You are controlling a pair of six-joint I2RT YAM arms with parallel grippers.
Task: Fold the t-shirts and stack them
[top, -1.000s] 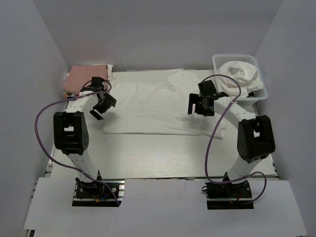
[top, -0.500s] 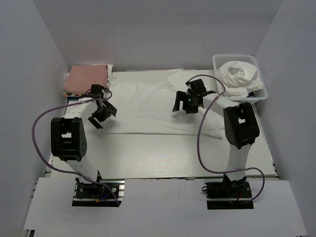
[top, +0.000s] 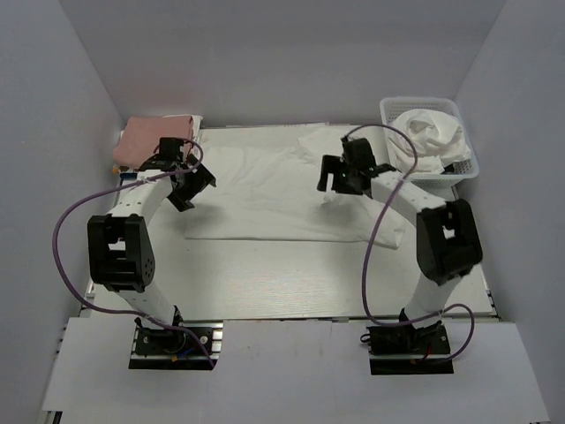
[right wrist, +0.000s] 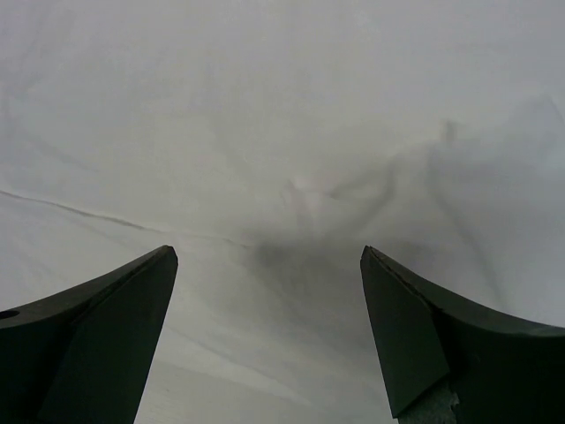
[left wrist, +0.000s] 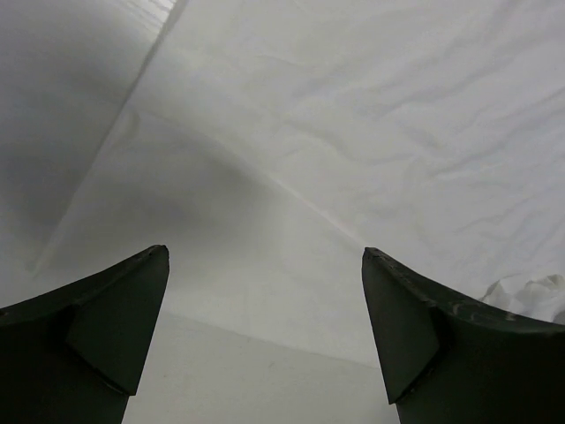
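Open grippers over the spread shirt (top: 265, 196)
The shirt lay flat on the bench (top: 265, 283). The left gripper (top: 192, 187) hung at its left edge and the right gripper (top: 334, 181) over its far right part, both with jaws apart, seemingly clear of the cloth.

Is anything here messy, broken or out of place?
Nothing looks broken or spilled. The spread t-shirt on the table is wrinkled rather than smooth, and a crumpled t-shirt sits heaped in the basket at the back right, not folded. The pink cloth at the back left is neatly folded.
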